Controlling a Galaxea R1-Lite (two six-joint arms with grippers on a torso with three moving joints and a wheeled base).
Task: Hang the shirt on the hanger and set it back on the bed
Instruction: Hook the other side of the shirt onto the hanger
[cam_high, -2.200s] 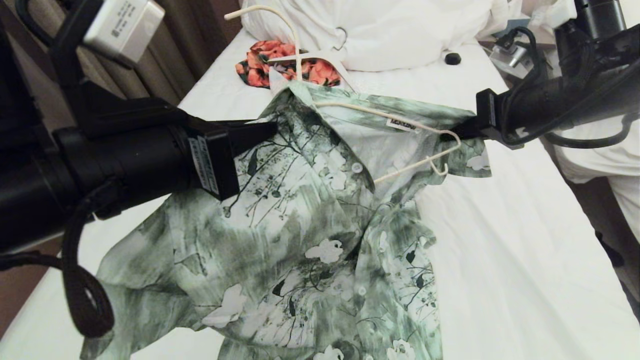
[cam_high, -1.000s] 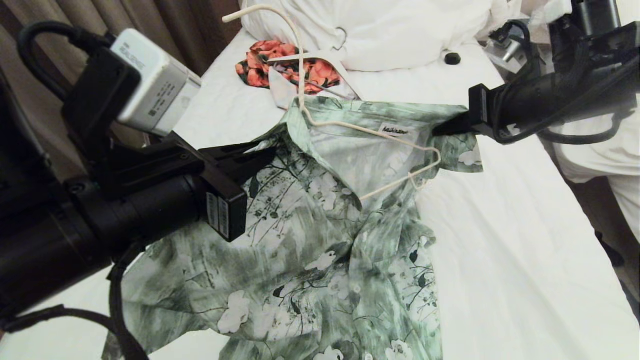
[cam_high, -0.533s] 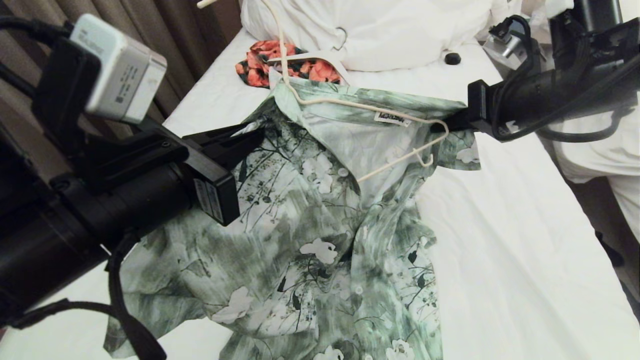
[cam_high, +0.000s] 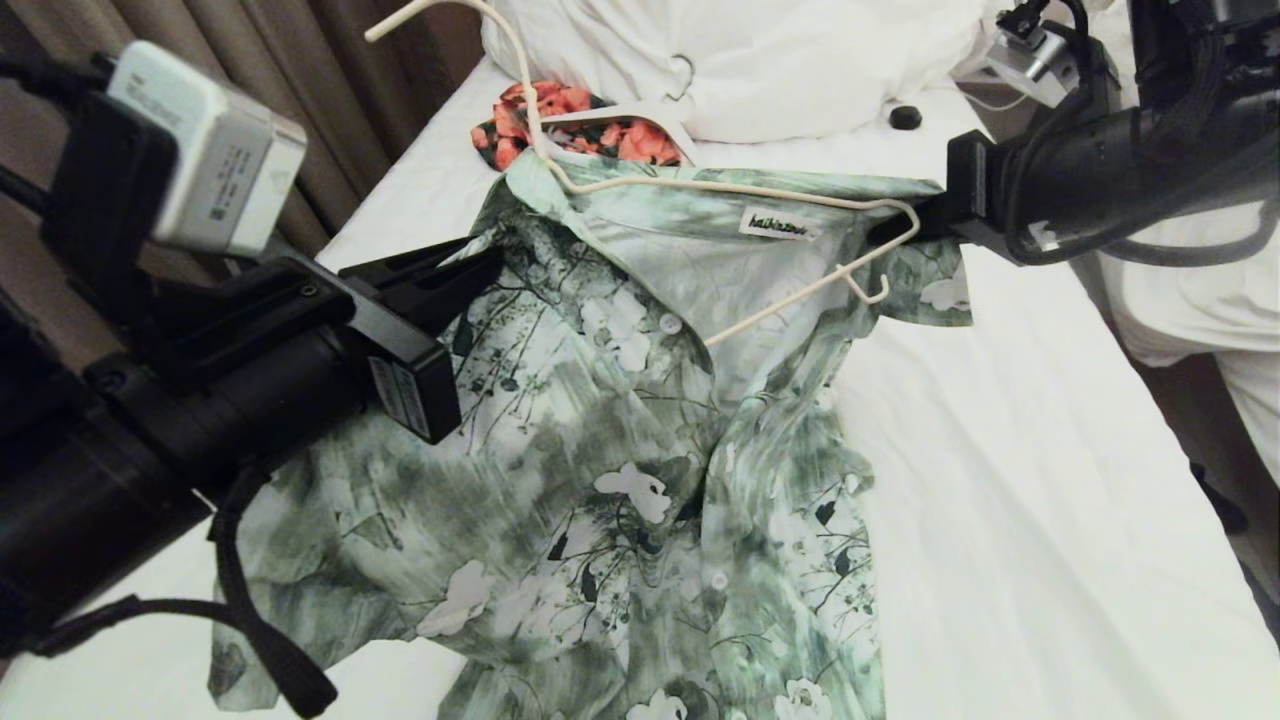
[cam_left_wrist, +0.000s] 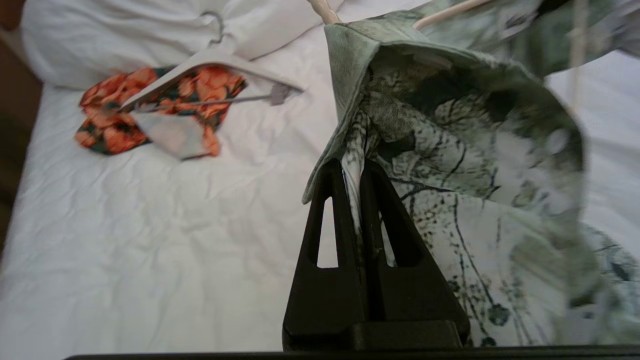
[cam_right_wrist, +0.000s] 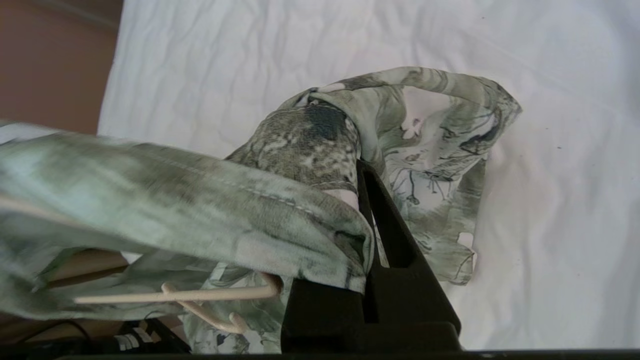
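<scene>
The green and white floral shirt is lifted at its collar above the bed, its lower part draping down. My left gripper is shut on the left side of the collar; the cloth is pinched between its fingers. On the collar's right end my right gripper is shut, one finger showing and the other under the cloth. The cream wire hanger lies inside the open neck, its hook pointing up to the left and one end beside my right gripper.
An orange-red floral garment on a thick white hanger lies near the pillows. A small black round object sits on the sheet. Curtains border the left; another white bed is at the right.
Both grippers have kept hold of the collar. The left one has drawn leftward and the right one has risen a little, stretching the collar wider. The hanger's hook has swung up to the left.
</scene>
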